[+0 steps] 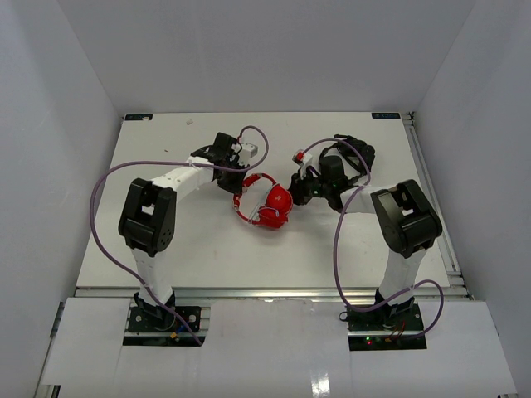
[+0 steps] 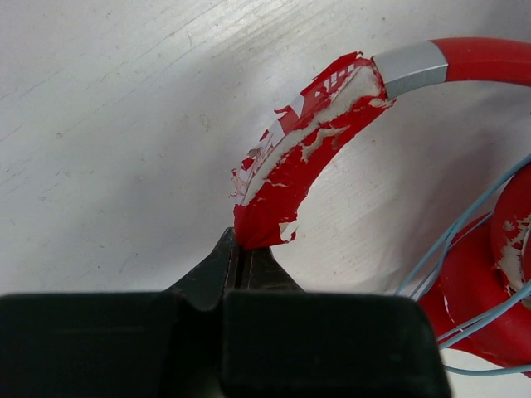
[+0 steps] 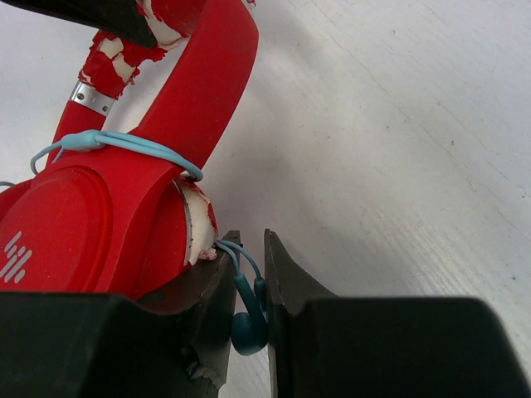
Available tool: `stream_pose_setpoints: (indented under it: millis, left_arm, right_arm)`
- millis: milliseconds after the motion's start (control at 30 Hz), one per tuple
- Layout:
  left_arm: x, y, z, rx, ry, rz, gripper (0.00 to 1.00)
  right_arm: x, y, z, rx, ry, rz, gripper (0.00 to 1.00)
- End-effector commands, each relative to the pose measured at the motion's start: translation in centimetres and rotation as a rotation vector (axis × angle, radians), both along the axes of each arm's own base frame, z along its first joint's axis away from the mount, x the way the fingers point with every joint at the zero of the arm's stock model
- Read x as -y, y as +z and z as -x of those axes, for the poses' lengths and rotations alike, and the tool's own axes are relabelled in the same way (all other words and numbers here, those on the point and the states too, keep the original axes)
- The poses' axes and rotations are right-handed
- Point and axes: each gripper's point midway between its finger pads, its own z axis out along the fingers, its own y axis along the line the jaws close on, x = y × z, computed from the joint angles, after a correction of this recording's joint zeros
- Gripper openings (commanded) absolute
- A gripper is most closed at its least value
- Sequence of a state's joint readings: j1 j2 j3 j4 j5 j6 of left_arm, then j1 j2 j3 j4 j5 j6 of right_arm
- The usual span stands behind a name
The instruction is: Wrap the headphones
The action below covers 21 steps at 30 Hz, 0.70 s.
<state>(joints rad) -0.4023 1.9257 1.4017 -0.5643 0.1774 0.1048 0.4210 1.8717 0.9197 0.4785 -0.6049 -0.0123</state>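
Observation:
The red headphones (image 1: 270, 204) lie on the white table between my two arms. My left gripper (image 1: 238, 189) is at their left side, shut on the worn, peeling end of the red headband (image 2: 303, 145); the grip is at the gripper (image 2: 241, 246). The pale blue cable (image 2: 452, 249) runs past a red earcup (image 2: 498, 290). My right gripper (image 1: 298, 192) is at their right side. In the right wrist view the gripper (image 3: 251, 249) is slightly open around the cable's blue plug (image 3: 249, 319), next to the earcup (image 3: 58, 240). A loop of cable (image 3: 124, 143) crosses the headband (image 3: 203, 83).
Black headphones (image 1: 355, 152) lie at the back right behind my right arm. Purple cables arc from both arms. White walls enclose the table on three sides, and a metal rail (image 1: 433, 207) runs along its right edge.

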Motion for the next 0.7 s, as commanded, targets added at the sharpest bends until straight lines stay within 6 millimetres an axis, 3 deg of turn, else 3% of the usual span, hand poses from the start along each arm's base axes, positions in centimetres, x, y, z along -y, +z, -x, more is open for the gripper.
stream_pose_setpoints:
  millis: [0,200,533,567,600,667]
  left_arm:
    - [-1.6,0.8,0.7,-0.001,0.003,-0.060,0.00]
    - [-1.7,0.2,0.8,-0.016,0.007,-0.068,0.00]
    - [-2.2,-0.6,1.0,-0.034,0.021,-0.098,0.00]
    - [-2.3,-0.7,1.0,-0.034,0.025,-0.103,0.04]
    - [-2.4,-0.6,0.9,-0.032,0.028,-0.104,0.22]
    - [-2.3,-0.2,0.8,-0.021,0.030,-0.103,0.34]
  right_arm:
    - [0.1,2.3,-1.6,0.108,-0.022,-0.044,0.23]
    - [0.7,1.2,-0.3,0.098,-0.025,-0.040,0.31]
    - [0.7,1.4,-1.1,0.113,-0.056,-0.029,0.32]
    - [0.8,1.7,-1.3,0.101,-0.080,-0.034,0.32]
    - [1.0,1.9,-1.5,0.102,-0.098,-0.028,0.35]
    - [1.3,2.7,-2.3,0.113,-0.143,-0.020,0.43]
